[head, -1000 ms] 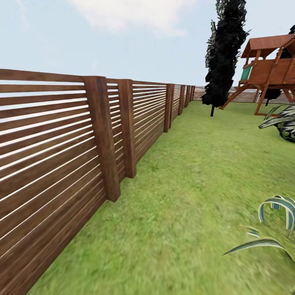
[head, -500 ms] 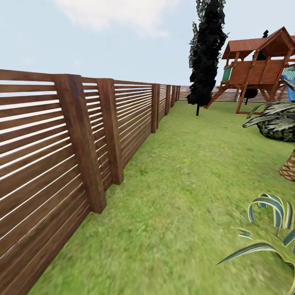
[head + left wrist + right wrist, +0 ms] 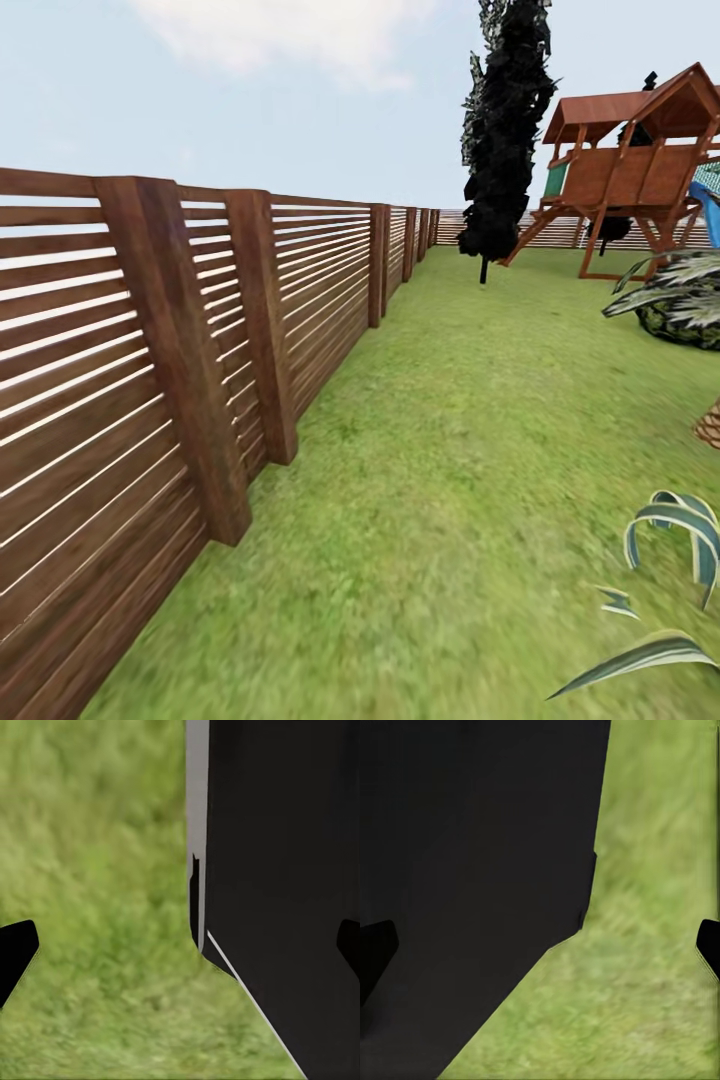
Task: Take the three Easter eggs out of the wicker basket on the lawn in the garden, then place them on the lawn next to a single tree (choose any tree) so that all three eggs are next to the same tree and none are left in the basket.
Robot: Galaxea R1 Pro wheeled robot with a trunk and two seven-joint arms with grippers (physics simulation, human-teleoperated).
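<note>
The lawn [image 3: 470, 470] spreads ahead of me, mottled green. The Easter eggs are out of view. A scrap of brown woven material [image 3: 710, 426] pokes in at the right edge of the head view; I cannot tell whether it is the wicker basket. In the left wrist view my left gripper [image 3: 181, 949] is open over grass, its dark fingertips [image 3: 15, 954] far apart, beside my black body panel [image 3: 285, 885]. My right gripper [image 3: 541, 951] is open too, with nothing between its fingertips [image 3: 709, 949].
A slatted wooden fence [image 3: 150, 380] runs along the left and into the distance. A near-black cypress [image 3: 505, 130] and a wooden playset [image 3: 630, 170] stand far ahead. Striped-leaf plants [image 3: 675, 530] and a low leafy plant [image 3: 680, 300] border the right.
The whole head view has shifted: the camera turned right, then moved forward. The fence posts now sit nearer and further left. The woven scrap has slid toward the right edge.
</note>
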